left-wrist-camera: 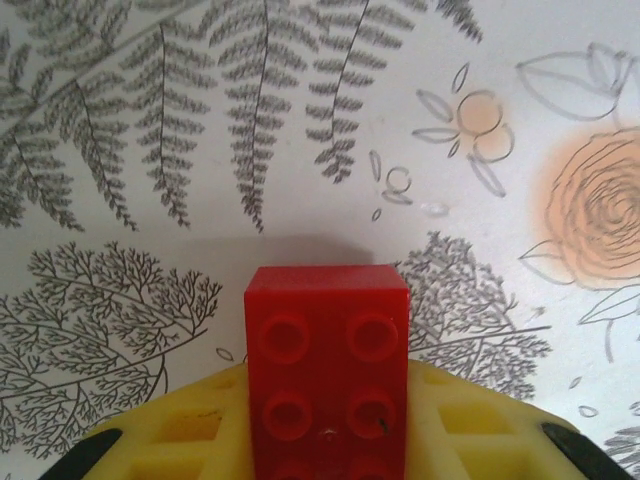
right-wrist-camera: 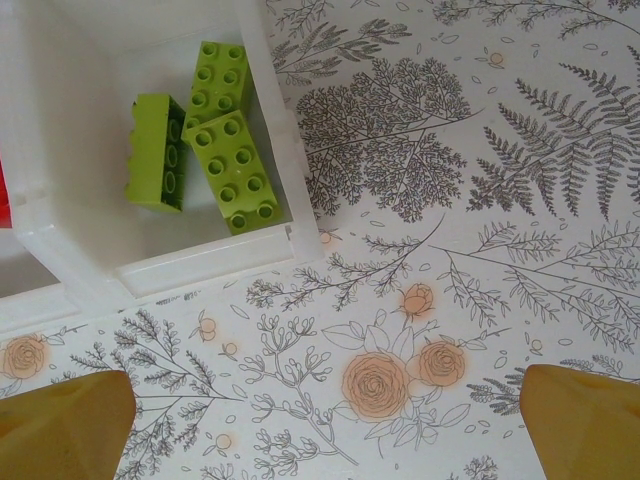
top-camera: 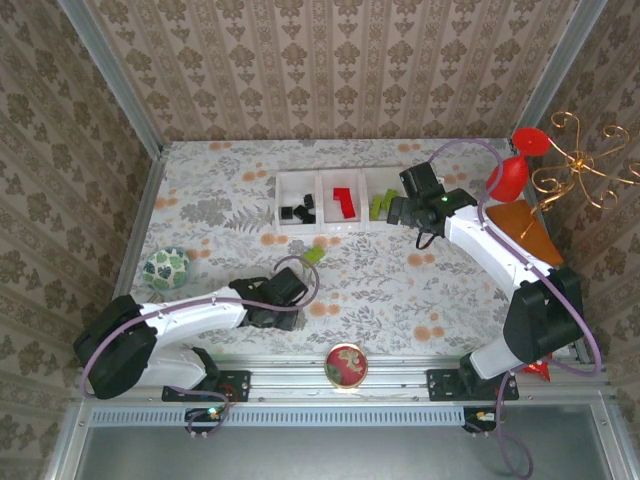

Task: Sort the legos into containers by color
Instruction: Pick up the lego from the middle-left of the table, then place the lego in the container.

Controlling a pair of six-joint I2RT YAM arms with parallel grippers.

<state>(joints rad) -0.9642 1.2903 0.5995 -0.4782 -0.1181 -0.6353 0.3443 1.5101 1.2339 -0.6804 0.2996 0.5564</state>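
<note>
Lego (left-wrist-camera: 327, 345), red, clamped in left gripper (left-wrist-camera: 327, 450), near end cut off, right gripper (right-wrist-camera: 322, 425) spread wide.

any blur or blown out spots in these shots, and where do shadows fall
Left wrist view: red brick sharp, a soft shadow just beyond it. Right wrist view: white tray wall washed out, green bricks crisp, fingertips blurred. Top view: even light.

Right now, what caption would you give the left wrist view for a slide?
Left gripper closed on a red lego, studs facing the camera, floral tabletop behind.
</note>
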